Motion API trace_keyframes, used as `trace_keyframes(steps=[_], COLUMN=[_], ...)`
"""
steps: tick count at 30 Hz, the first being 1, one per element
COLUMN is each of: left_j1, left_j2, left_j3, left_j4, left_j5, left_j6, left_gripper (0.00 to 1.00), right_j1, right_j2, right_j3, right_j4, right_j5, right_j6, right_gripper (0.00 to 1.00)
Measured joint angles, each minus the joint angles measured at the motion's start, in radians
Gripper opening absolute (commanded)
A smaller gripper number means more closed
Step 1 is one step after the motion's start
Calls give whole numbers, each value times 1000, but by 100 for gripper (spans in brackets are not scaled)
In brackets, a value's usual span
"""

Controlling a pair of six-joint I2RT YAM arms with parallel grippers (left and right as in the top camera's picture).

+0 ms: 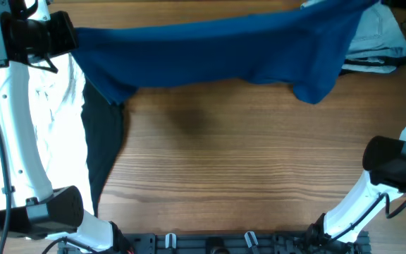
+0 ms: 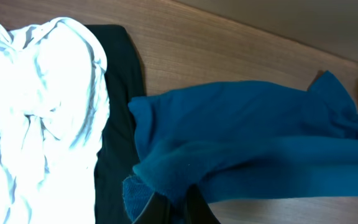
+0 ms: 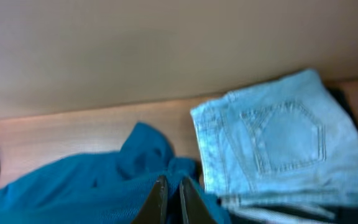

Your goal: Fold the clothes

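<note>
The blue shirt (image 1: 217, 49) hangs stretched above the far side of the counter (image 1: 245, 176). 1 end is pinched in the left tool (image 2: 178, 206) and the other in the right tool (image 3: 171, 200). Both pairs of fingers are clenched on the cloth. Holding it taut between the 2 probably lets it spread out so it can be laid down smooth for folding. A white garment (image 1: 55, 106) and a black garment (image 1: 103, 141) lie at the left, with folded jeans (image 3: 278, 143) at the far right, likely set aside so nothing tangles with the shirt.
</note>
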Motion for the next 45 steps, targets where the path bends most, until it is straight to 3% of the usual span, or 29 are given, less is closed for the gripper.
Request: trace_keyframes(steps=[7,12,14,20,23,24,27,30,34,40,43,45], left_j1=[3,2,-16,-85,-85,-87,-101,-120,-121,-122,-122,-122], left_j2=[0,0,0,106,200,215,215,214,180,66,63,63], left_j3=[0,-1,-2,0,-8,-8,50,179,293,314,316,314], left_j4=[5,-19,113,799,1088,1160,1184,1114,759,19,-234,-328], left_j5=[0,8,18,-19,-39,-41,-40,-23,5,-1,-19,-22], left_j6=[0,-3,-5,-33,-90,-109,-122,-121,-112,-75,-72,-72], left_gripper=[4,4,4,4,4,4,4,4,4,4,4,4], right_j1=[-1,0,6,140,197,200,182,152,146,146,143,131], right_j2=[-93,-153,-151,-52,26,30,30,30,-20,-116,-116,-125], right_j3=[2,3,2,8,2,2,37,119,182,205,204,175], right_j4=[-251,-281,-128,551,801,837,863,827,585,-215,-418,-426], right_j5=[0,-3,-13,58,142,163,198,211,213,187,188,187], right_j6=[-61,-72,-65,-11,1,11,22,31,22,-13,-20,-2], right_gripper=[4,4,4,4,4,4,4,4,4,4,5,4])
